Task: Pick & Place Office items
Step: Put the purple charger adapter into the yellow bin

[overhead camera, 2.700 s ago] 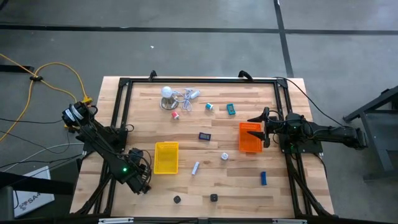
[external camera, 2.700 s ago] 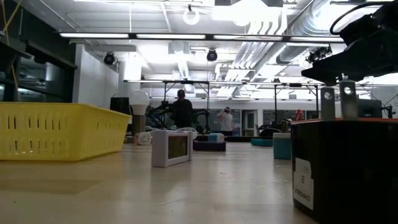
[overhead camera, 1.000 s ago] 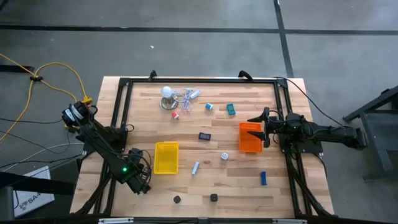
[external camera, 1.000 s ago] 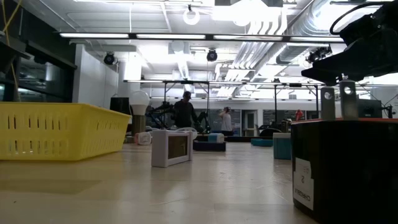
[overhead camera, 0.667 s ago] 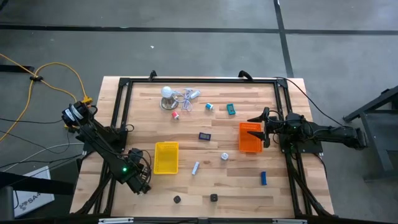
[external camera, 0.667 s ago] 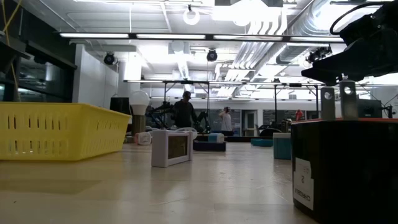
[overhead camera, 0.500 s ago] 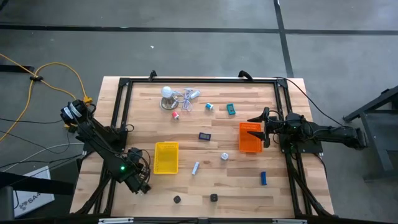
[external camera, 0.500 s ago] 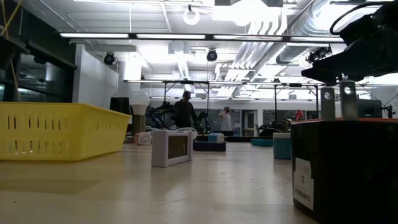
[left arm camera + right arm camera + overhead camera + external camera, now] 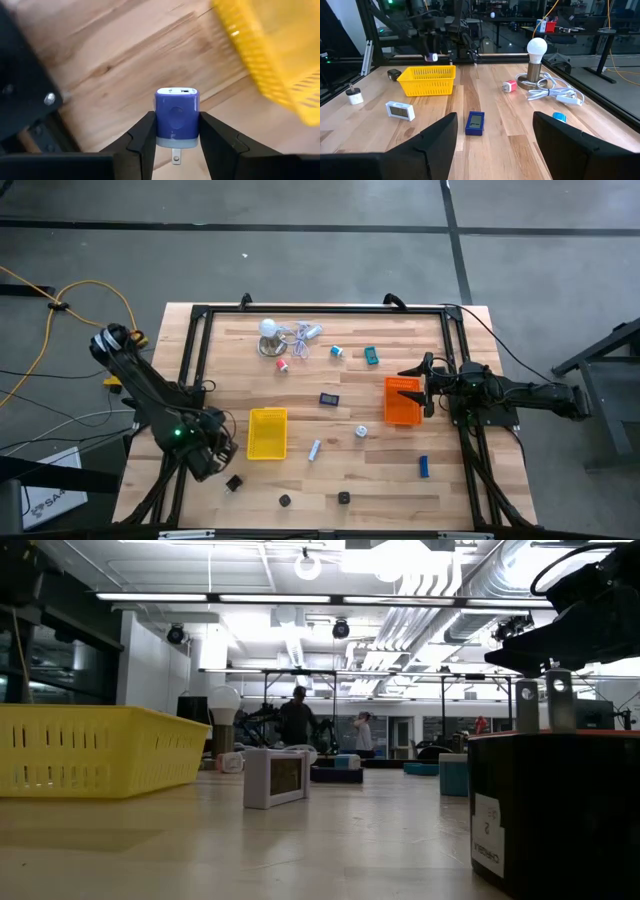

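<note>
Since the earlier frames the left arm has swung: its elbow sits farther out over the table's left edge, and the left gripper (image 9: pixel 232 482) now points toward the near-left part of the wooden table (image 9: pixel 330 450), just off the near-left corner of the yellow slotted plastic tray (image 9: pixel 267 433). The right arm has not shifted.

The left gripper's two dark fingers (image 9: pixel 145 137) are clamped on the flat sides of a small blue rounded plug adapter (image 9: pixel 177 119), which hangs above the boards with a metal prong showing at its underside. The yellow tray's mesh wall lies just beside it in the left wrist view.

The right gripper (image 9: pixel 418 385) waits at the right side of the table, over the outer edge of the orange slotted plastic tray (image 9: pixel 401 401), its fingers (image 9: pixel 434 137) spread wide with nothing between them.

The other office items lie scattered on the wood: a dark blue rectangular gadget with a small screen (image 9: pixel 329 399) near the centre, a white rectangular block (image 9: pixel 314 449) and a small white cube (image 9: pixel 361 432) between the trays, a blue bar (image 9: pixel 424 466) near the right front, a teal piece (image 9: pixel 371 356), a blue roll (image 9: pixel 338 352) and a red-and-white roll (image 9: pixel 282 364) toward the far edge, and three small black pieces (image 9: pixel 285 501) (image 9: pixel 344 498) near the front edge. A white dome lamp with a pale cord (image 9: pixel 268 331) stands at the far side.
</note>
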Tool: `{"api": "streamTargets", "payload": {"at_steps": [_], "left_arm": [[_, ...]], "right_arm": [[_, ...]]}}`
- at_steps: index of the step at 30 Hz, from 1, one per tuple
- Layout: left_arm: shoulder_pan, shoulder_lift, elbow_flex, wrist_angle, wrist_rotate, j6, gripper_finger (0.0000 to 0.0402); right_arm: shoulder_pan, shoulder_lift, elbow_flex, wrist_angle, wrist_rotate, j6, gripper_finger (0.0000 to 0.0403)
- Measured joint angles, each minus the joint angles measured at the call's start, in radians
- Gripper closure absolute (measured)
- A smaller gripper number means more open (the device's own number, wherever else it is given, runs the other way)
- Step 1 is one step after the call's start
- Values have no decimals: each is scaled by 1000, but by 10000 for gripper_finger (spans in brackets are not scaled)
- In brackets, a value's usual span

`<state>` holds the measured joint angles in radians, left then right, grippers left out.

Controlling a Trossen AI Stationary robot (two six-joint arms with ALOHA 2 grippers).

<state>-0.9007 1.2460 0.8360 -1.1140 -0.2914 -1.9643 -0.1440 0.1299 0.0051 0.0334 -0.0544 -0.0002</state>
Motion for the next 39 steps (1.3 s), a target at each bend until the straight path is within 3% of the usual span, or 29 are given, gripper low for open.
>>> {"api": "streamTargets", "payload": {"at_steps": [7,14,25,31,39], "left_arm": [[26,-70,0,-10,-84,100,278],[205,-126,8,42,-76,406,278],[520,-136,9,257,100,941,278],[622,-110,11,315,176,1102,278],[671,37,91,316,233,1253,278]], "right_arm": [[0,0,0,0,0,0,155],[0,0,0,0,0,0,155],[0,0,0,0,0,0,155],[0,0,0,0,0,0,155],[0,0,0,0,0,0,155]]}}
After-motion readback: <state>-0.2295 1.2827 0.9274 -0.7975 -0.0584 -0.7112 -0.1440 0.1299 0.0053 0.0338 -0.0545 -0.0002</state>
